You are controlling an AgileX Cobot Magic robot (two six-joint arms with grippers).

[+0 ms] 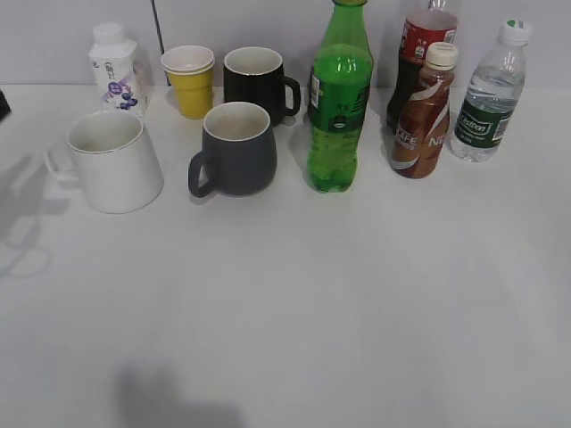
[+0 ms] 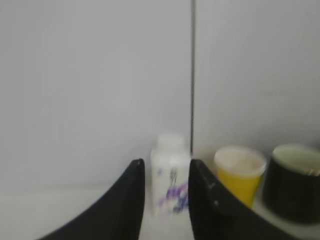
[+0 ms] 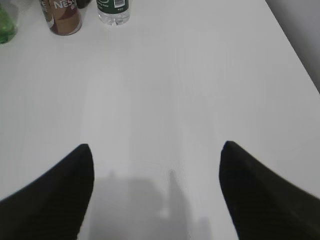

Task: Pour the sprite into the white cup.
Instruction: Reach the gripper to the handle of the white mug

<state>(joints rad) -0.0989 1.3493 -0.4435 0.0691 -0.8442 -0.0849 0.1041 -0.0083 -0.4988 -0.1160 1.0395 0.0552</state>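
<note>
The sprite [image 1: 337,107], a tall green bottle, stands upright at the back middle of the table. Only its base shows in the right wrist view [image 3: 5,27], at the top left. The white cup [image 1: 111,160] stands upright at the left, handle to the left. Neither gripper shows in the exterior view. My left gripper [image 2: 166,165] is open by a narrow gap and empty, and faces the back wall. My right gripper [image 3: 156,150] is wide open and empty above bare table, well short of the bottles.
A dark grey mug [image 1: 234,150], black mug [image 1: 257,82], yellow paper cup [image 1: 190,80] and small white bottle [image 1: 114,71] stand near the cup. A cola bottle [image 1: 424,45], coffee bottle [image 1: 426,111] and water bottle [image 1: 489,94] stand right of the sprite.
</note>
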